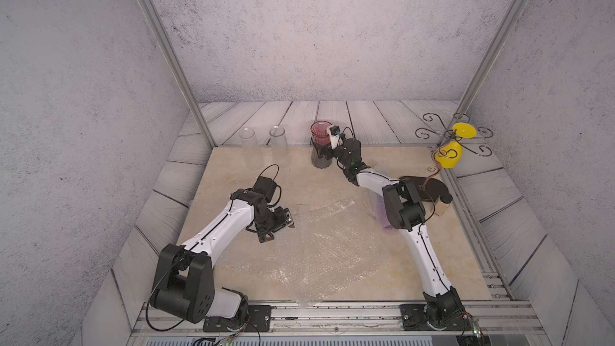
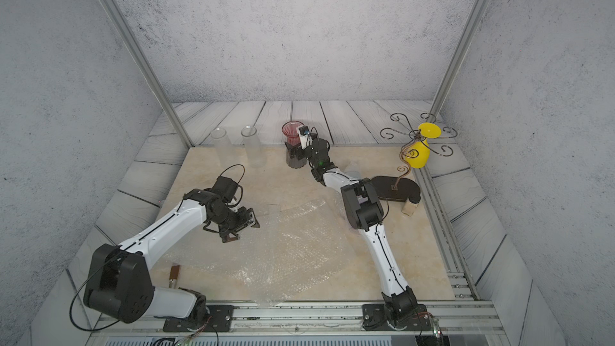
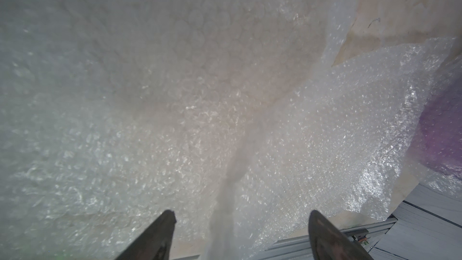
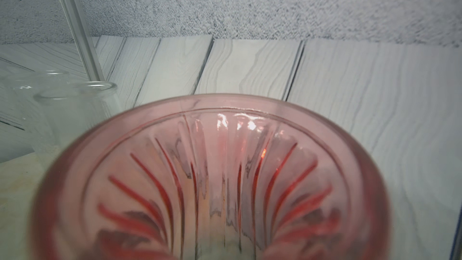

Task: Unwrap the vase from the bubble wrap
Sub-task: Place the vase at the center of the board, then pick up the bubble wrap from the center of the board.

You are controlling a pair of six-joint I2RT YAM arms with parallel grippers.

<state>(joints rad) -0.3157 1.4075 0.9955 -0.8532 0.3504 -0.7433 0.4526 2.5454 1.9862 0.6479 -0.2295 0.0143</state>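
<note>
While the smooth beige stone-look table (image 1: pixel 233 174) shows bare around it, the bubble wrap (image 1: pixel 316 247) lies mid-table as a flat, crinkled, dimpled clear sheet. Behind it stands the ribbed, flared red glass vase (image 1: pixel 320 134), upright and unwrapped. The right gripper (image 1: pixel 322 154) sits at its side; whether it grips cannot be told. The left gripper (image 3: pixel 241 217) hovers over the wrap, dark tapered fingers (image 3: pixel 160 233) spread wide, empty.

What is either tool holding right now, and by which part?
The left tool holds nothing; its jaws are apart above the bubble wrap. The right tool is at the red vase, mid-body; grip cannot be told.
</note>
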